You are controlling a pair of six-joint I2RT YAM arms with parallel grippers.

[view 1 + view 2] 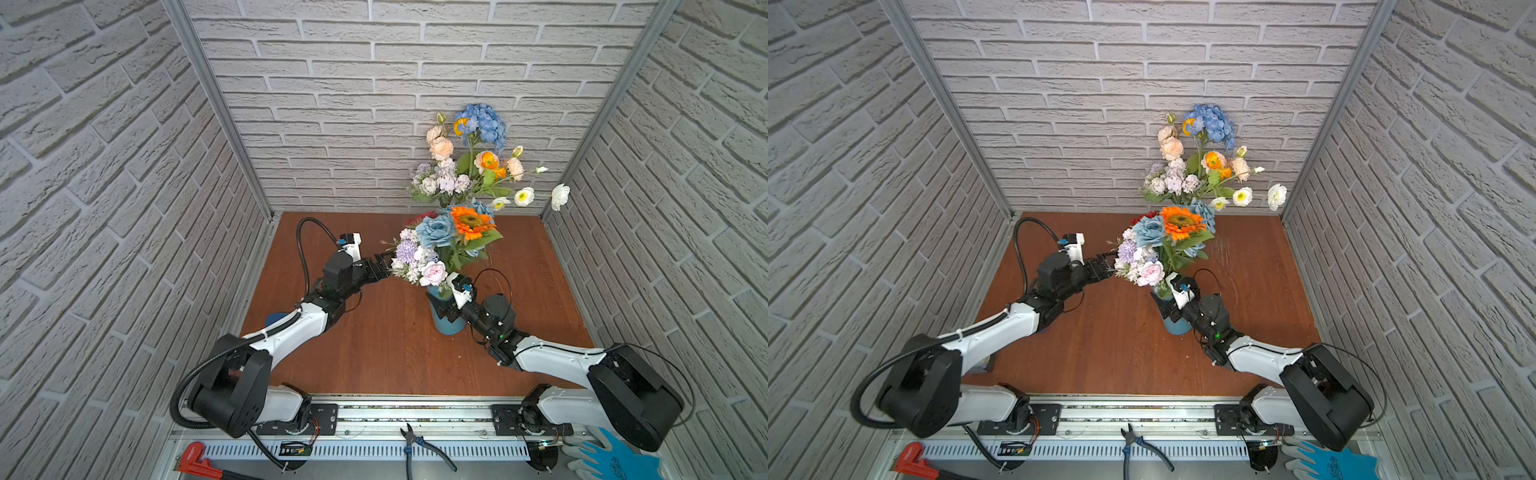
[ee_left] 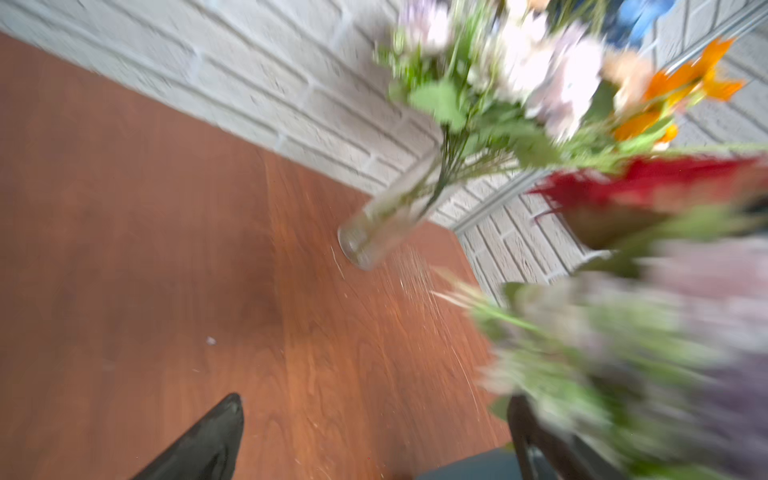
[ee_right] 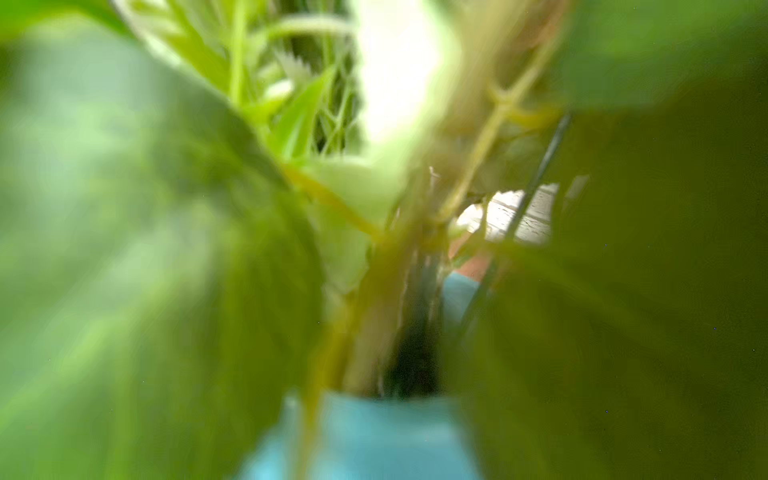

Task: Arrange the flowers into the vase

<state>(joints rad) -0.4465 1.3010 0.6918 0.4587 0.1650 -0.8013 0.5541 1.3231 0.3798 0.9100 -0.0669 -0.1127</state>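
Artificial green-stemmed flowers [image 1: 446, 241] (blue rose, orange daisy, lilac bunch, pink rose, a red head behind) stand in the opaque round blue vase [image 1: 449, 326] mid-table. Stems go down its neck, heads fan out above it.

A second lot [image 1: 469, 162] (blue hydrangea, peach roses, white poppies, lilac-white cluster) sits in a tall clear glass vase [image 2: 386, 220] at the back wall, behind the blue vase.

No loose stems show on the brown wood-grain tabletop [image 1: 374, 357]. My read: the blue vase is mostly filled and this is the spread/tidy stage, or the next stem comes out of the glass vase.

Right gripper [image 1: 441, 309]: black pincer laid across the upper part of the blue vase, right under the foliage. It is probably there to steady the vase while heads get pushed around. Clamped on the vase or just straddling it: cannot tell. In both top views the wrist hides the tips. The right wrist view is only blurred leaves and stems, with the blue rim at the frame edge.

Left gripper [image 1: 385, 262]: jaws spread wide, nothing between them. The left wrist view shows both black fingers [image 2: 208, 436] well apart with bare table between. The tips sit just beside the lilac bunch, on the side away from the right arm. Contact is not resolvable. It looks placed to nudge or take a stem there.

Risk: the bunch looks top-heavy, so a push without a firm hold on the vase could slide or tip it.

Front rail clutter is well apart and irrelevant: dark-handled pliers [image 1: 419, 446], red tool [image 1: 193, 457], blue-and-grey glove [image 1: 615, 459]
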